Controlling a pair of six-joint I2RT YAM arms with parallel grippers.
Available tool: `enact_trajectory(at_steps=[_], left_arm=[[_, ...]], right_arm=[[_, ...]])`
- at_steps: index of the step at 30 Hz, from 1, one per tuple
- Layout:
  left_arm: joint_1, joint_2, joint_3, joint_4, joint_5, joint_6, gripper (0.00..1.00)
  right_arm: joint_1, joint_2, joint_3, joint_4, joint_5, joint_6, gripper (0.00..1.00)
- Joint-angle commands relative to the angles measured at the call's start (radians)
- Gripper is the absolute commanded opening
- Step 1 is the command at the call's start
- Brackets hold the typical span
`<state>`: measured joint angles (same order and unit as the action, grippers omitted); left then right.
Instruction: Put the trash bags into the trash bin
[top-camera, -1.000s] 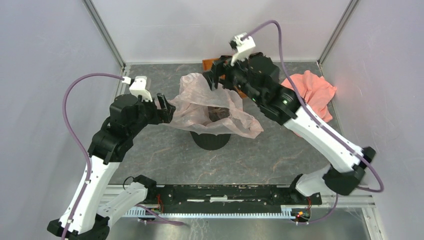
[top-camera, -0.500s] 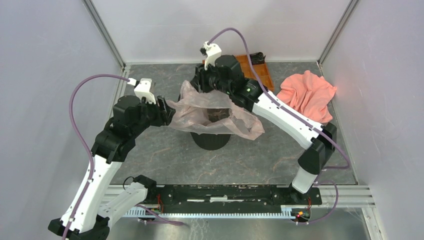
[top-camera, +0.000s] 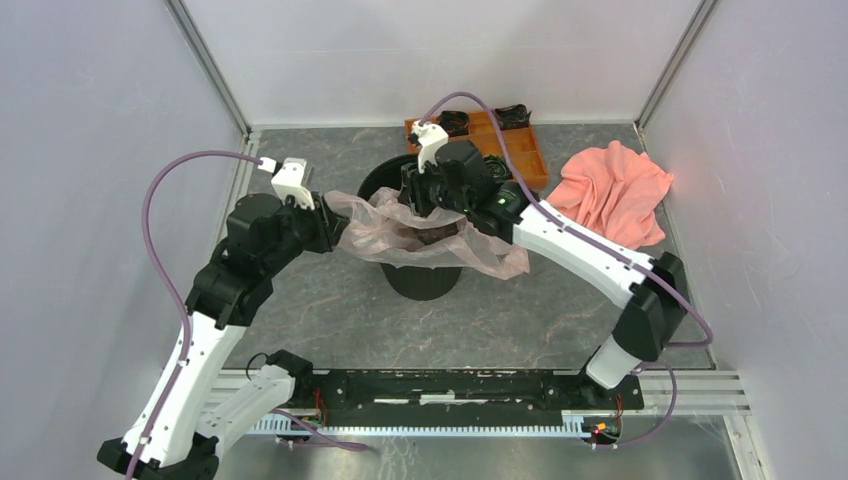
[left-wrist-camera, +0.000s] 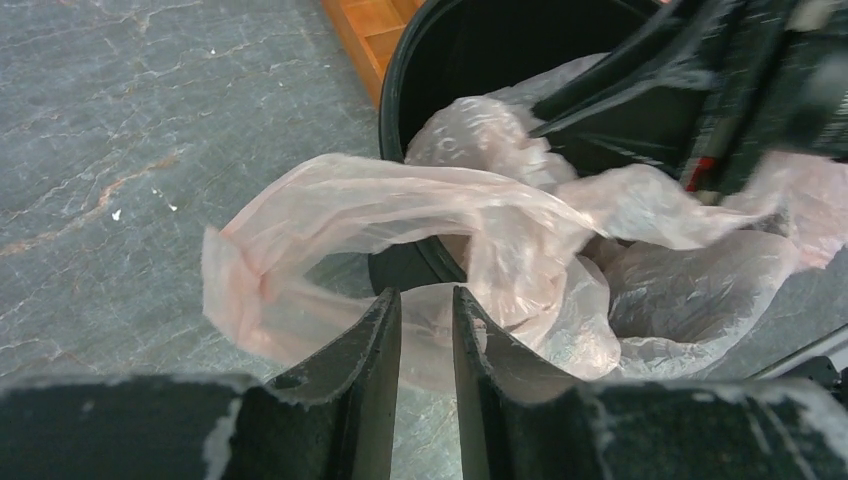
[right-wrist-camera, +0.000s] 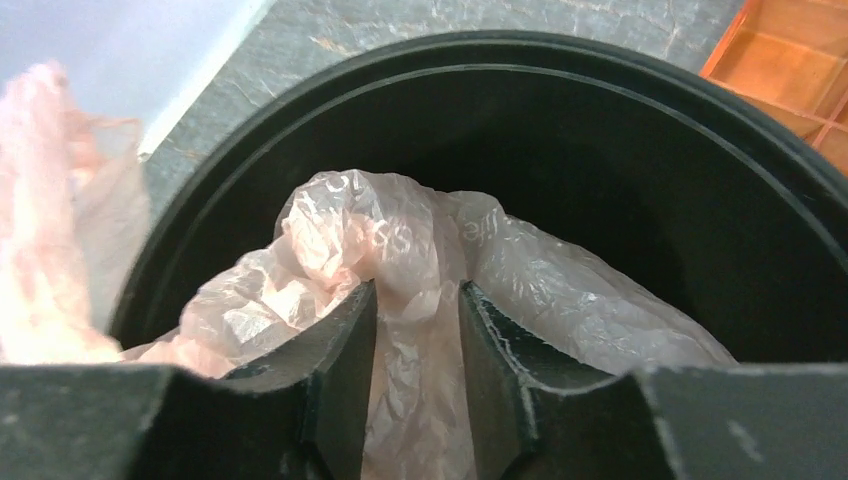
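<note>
The black trash bin (top-camera: 422, 281) stands mid-table with the pale pink trash bag (top-camera: 480, 245) draped over its rim and sagging inside. My right gripper (top-camera: 421, 205) hangs over the bin's mouth. In the right wrist view it (right-wrist-camera: 418, 296) is part open around a bunched fold of the bag (right-wrist-camera: 400, 240) inside the bin (right-wrist-camera: 620, 150). My left gripper (top-camera: 336, 226) is at the bin's left side. In the left wrist view it (left-wrist-camera: 427, 302) has its jaws narrowed to a slim gap astride the bag's loose edge (left-wrist-camera: 400, 205), outside the bin (left-wrist-camera: 440, 60).
An orange compartment tray (top-camera: 515, 146) sits behind the bin, close to its far rim. A salmon-pink cloth (top-camera: 615, 190) lies heaped at the right wall. Frame posts and white walls close the back and sides.
The right gripper swung left, narrowed around the bag and dropped it into the bin's mouth, flattening the raised bag. The left jaws narrowed around the bag's left edge.
</note>
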<state>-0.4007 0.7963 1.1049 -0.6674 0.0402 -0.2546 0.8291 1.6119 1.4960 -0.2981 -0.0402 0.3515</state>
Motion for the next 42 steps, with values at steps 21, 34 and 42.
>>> enact_trajectory(at_steps=[21,34,42], left_arm=[[0.002,0.089,0.18,0.025,-0.163,0.031,0.9],[0.002,0.092,0.156,0.006,-0.012,-0.041,1.0],[0.002,0.027,0.157,-0.048,-0.016,-0.017,1.0]], right_arm=[[-0.004,0.026,0.325,-0.194,0.088,-0.289,0.94],[-0.034,-0.278,0.153,-0.218,0.184,-0.431,0.98],[-0.035,-0.563,-0.22,-0.067,-0.032,-0.55,0.98]])
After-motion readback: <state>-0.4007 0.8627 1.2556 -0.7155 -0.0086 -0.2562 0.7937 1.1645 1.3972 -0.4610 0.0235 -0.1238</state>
